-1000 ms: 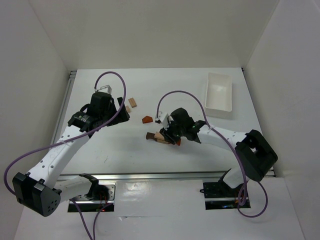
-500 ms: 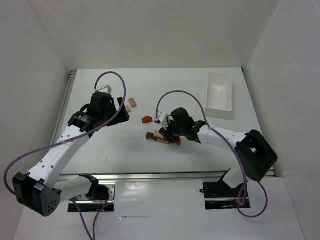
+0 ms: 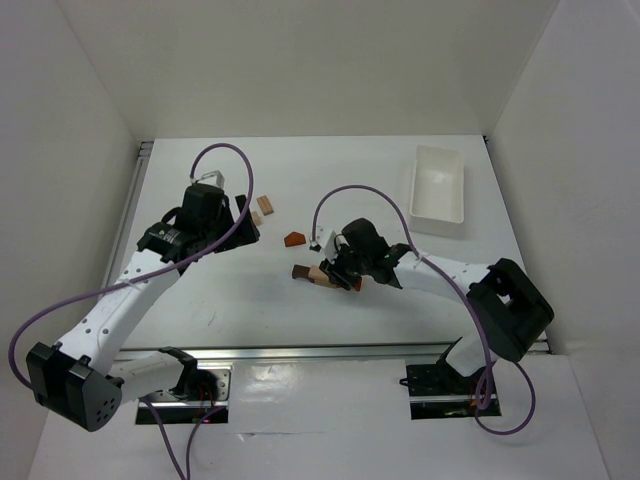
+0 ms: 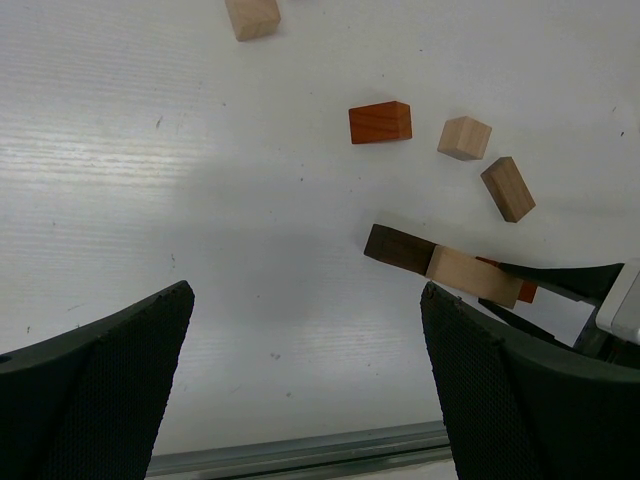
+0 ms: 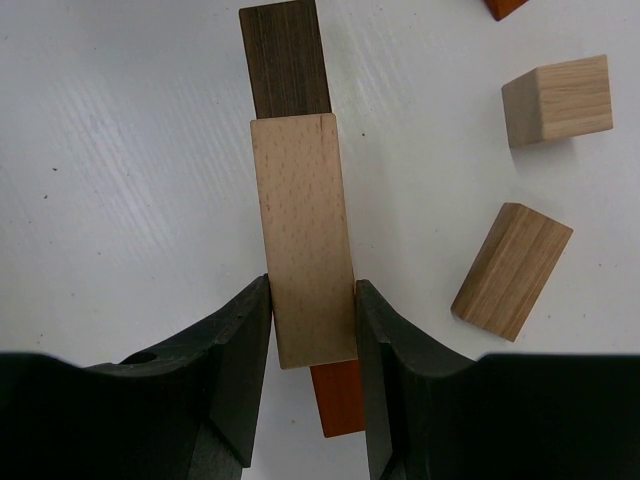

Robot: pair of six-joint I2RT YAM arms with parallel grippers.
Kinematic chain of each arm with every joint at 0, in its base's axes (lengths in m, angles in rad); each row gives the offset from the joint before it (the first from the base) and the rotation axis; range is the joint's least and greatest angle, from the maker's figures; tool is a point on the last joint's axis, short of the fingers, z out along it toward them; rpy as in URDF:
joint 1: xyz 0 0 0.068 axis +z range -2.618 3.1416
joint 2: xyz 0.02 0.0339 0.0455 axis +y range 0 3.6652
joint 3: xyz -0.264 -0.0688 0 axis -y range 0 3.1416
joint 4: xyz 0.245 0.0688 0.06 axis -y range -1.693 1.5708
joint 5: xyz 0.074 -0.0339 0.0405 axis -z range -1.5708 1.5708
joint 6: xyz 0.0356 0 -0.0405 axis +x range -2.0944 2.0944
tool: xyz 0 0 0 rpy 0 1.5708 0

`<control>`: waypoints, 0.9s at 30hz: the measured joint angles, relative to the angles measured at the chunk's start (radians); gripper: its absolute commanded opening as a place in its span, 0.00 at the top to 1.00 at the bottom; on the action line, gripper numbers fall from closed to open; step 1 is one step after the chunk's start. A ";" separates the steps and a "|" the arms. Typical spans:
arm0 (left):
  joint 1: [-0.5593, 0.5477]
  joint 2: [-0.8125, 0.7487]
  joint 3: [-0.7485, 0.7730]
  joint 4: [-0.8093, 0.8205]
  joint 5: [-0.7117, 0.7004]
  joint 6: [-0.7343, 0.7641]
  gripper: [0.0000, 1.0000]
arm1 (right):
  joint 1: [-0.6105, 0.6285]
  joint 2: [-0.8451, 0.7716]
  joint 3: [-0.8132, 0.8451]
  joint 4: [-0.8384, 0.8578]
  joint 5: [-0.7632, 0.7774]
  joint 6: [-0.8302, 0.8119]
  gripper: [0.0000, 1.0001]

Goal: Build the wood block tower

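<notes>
Work on the tower (image 3: pixel 318 274) looks only just begun: it is a low pile in the middle of the desk (image 3: pixel 230 300), close to the right arm. The right fingers (image 5: pixel 245 350) are clamped on the two long sides of the tan bar (image 5: pixel 303 240), near one end. That bar lies over one end of the dark bar (image 5: pixel 288 60) and over the orange bar (image 5: pixel 337 400). I think it is held this way so it can be lined up straight on top of them before it is let go. I cannot tell if it already rests on them. The left fingers (image 4: pixel 120 380) are wide apart with nothing in them, hanging above the desk off to the side. That likely keeps them out of the way and ready for the next piece. The wedge (image 4: pixel 380 122), the cube (image 4: pixel 464 138) and the brown block (image 4: pixel 507 188) lie loose near the pile. The tray (image 3: pixel 438 190) sits far off at the back right. Next to a second ago, almost nothing differs: the right arm seems to have shifted a tiny bit, the grip is the same, and the left arm has not moved.
</notes>
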 measured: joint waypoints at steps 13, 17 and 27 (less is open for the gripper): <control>0.000 0.001 0.000 0.000 0.000 0.000 0.00 | 0.000 0.012 -0.005 0.006 -0.003 0.000 0.82; 0.000 0.001 0.000 0.000 0.000 0.000 0.00 | 0.000 0.012 -0.005 0.006 -0.002 0.000 0.77; 0.000 0.001 0.000 0.001 0.000 0.001 0.00 | 0.000 0.023 -0.005 0.014 0.014 -0.007 0.66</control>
